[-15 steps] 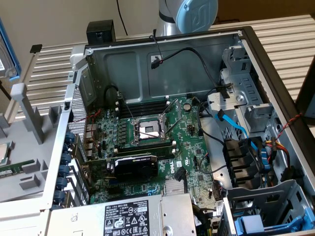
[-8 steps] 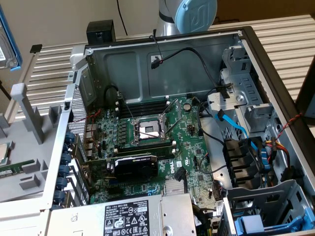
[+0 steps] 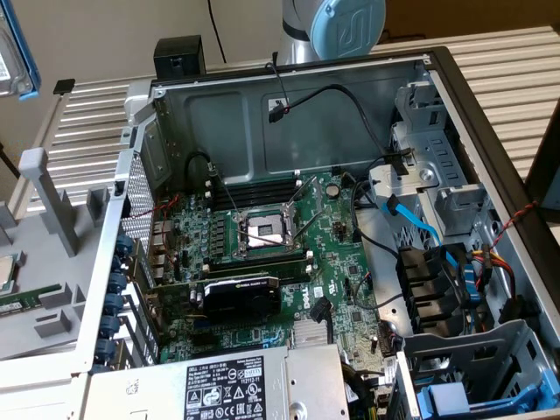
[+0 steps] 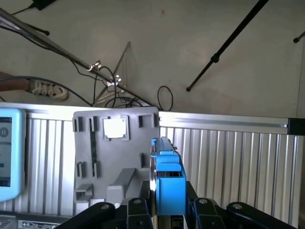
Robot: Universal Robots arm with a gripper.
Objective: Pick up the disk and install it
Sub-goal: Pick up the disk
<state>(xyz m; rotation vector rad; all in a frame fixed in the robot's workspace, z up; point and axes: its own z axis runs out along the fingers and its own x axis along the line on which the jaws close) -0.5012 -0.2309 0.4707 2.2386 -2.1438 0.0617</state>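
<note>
The disk point(image 4: 169, 183) stands edge-on between my gripper's point(image 4: 167, 205) black fingers point(image 4: 136, 210), its bright blue frame toward the camera and a strip of silver metal along one side. The jaws are shut on it. It is lifted above the slatted table, over a grey plastic fixture point(image 4: 114, 152). In the exterior view the disk point(image 3: 16, 52) shows at the upper left corner as a silver drive in a blue frame, well away from the open computer case point(image 3: 289, 114).
The case lies open with the motherboard point(image 3: 262, 254), a silver power-supply box point(image 3: 227, 385), drive cages point(image 3: 437, 175) and another blue tray point(image 3: 464, 402) at the exterior view's lower right. The grey fixture point(image 3: 44, 262) sits left of the case. Cables, stands and a shoe point(image 4: 45, 88) lie on the floor.
</note>
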